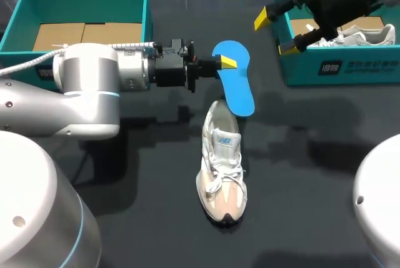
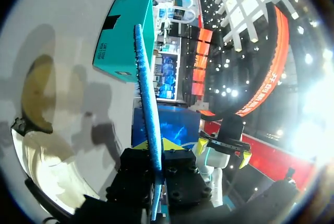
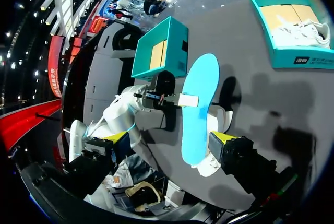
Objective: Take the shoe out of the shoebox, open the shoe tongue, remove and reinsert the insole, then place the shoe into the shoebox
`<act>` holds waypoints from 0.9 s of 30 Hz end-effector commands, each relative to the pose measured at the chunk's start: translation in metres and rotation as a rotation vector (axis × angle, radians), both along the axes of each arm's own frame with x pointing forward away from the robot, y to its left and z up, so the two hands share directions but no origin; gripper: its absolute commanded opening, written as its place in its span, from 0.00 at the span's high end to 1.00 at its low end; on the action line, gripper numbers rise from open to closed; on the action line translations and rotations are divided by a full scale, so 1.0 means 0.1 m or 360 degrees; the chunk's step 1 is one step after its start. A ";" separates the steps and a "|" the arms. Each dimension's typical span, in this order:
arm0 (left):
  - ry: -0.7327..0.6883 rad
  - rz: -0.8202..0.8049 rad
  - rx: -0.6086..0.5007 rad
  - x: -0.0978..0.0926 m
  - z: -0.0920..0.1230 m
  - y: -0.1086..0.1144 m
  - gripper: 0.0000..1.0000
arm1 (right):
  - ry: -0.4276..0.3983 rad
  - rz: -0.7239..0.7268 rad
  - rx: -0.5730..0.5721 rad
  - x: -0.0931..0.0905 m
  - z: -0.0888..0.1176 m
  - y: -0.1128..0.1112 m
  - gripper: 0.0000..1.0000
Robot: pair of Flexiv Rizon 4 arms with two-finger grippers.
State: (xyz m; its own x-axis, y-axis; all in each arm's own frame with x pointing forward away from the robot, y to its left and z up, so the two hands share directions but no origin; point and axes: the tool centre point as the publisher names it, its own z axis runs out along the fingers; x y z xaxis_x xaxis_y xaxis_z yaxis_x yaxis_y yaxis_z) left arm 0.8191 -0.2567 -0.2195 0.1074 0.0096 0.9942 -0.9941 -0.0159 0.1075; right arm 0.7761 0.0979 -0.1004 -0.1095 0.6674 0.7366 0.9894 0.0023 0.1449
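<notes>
Head view, left gripper (image 1: 225, 62) pinching blue insole (image 1: 237, 90) at upper centre, pale shoe (image 1: 222, 168) just below at centre, right gripper (image 1: 275, 32) fingers wide, upper right, at teal shoebox (image 1: 337, 68) edge

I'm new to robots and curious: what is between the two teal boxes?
A blue insole, held up by the left arm; the head view shows it.

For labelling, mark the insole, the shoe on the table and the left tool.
insole (image 1: 237, 87), head view, middle of its blue face.
shoe (image 1: 222, 169), head view, on the laces.
left tool (image 1: 226, 62), head view, yellow tip gripping the insole.
</notes>
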 end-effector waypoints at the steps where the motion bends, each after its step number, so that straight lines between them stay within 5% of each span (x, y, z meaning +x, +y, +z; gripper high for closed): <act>1: -0.0002 0.0000 -0.0001 0.00 -0.01 0.00 1.00 | 0.0024 -0.0058 -0.0485 -0.01 0.10 0.07 0.00; 27: -0.0002 0.0000 -0.0001 0.00 -0.01 0.00 1.00 | 0.0171 -0.0258 -0.1269 -0.18 0.16 0.58 0.00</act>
